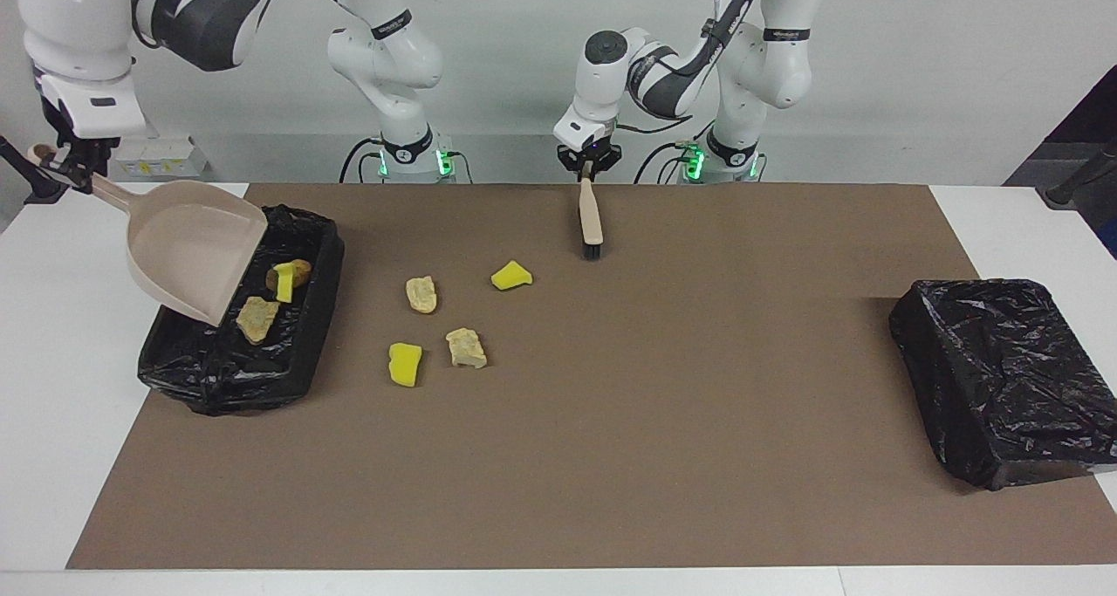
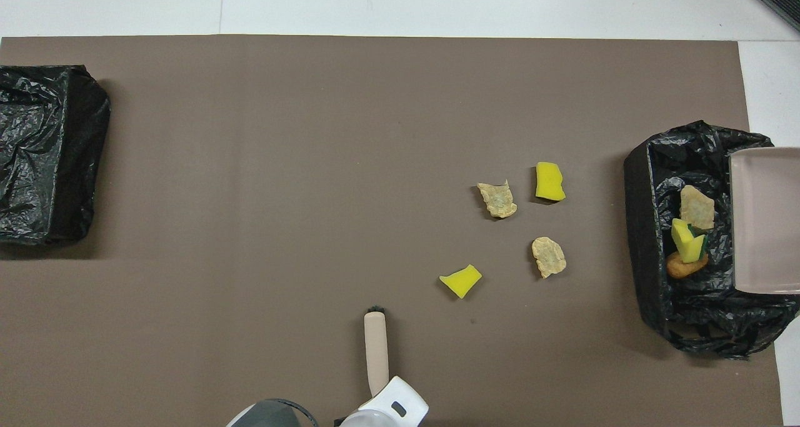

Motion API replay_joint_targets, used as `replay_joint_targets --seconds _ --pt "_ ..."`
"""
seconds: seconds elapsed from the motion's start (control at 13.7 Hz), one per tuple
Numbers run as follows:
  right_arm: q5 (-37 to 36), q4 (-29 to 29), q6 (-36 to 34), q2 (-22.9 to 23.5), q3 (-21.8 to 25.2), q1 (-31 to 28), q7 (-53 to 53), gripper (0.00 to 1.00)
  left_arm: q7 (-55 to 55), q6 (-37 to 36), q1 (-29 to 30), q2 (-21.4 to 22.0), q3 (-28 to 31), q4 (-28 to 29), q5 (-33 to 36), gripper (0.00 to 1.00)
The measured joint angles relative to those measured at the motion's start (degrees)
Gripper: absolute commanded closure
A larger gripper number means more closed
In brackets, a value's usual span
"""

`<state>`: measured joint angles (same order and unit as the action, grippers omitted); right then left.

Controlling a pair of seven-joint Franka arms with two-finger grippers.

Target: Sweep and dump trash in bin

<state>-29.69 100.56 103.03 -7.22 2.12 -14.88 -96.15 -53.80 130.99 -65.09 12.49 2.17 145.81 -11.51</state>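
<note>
At the counter's right-arm end, we see the right tool [image 1: 68, 170] clamped on the tilted dustpan [image 1: 194, 251] over the bin [image 1: 301, 373], three trash chunks inside. Left tool [image 1: 589, 166] grips the brush [image 1: 591, 221]. Four trash pieces [image 1: 446, 317] lie mid-mat; a hard sweep could scatter them off.

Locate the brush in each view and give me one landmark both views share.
Facing view: the brush hangs from the left gripper, upper middle of the picture, bristles at the brown mat, near the robots' edge.
Overhead view: the brush stands at the bottom centre, its handle running under the left gripper's housing.
Shared landmark: the yellow sponge wedge, the loose piece closest to the brush in both.
</note>
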Motion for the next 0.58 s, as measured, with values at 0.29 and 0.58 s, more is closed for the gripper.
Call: replay_joint_targets --seconds 0.29,0.58 --pt "9.7 -4.8 -4.2 -0.8 -3.2 0.5 3.8 1.00 0.4 -0.1 0.4 -0.8 0.8 0.0 0.0 0.00" --pt "13.0 -4.9 -5.3 -0.4 -8.4 5.3 25.4 1.00 8.3 -3.8 8.3 -0.9 1.3 -4.5 1.5 0.00"
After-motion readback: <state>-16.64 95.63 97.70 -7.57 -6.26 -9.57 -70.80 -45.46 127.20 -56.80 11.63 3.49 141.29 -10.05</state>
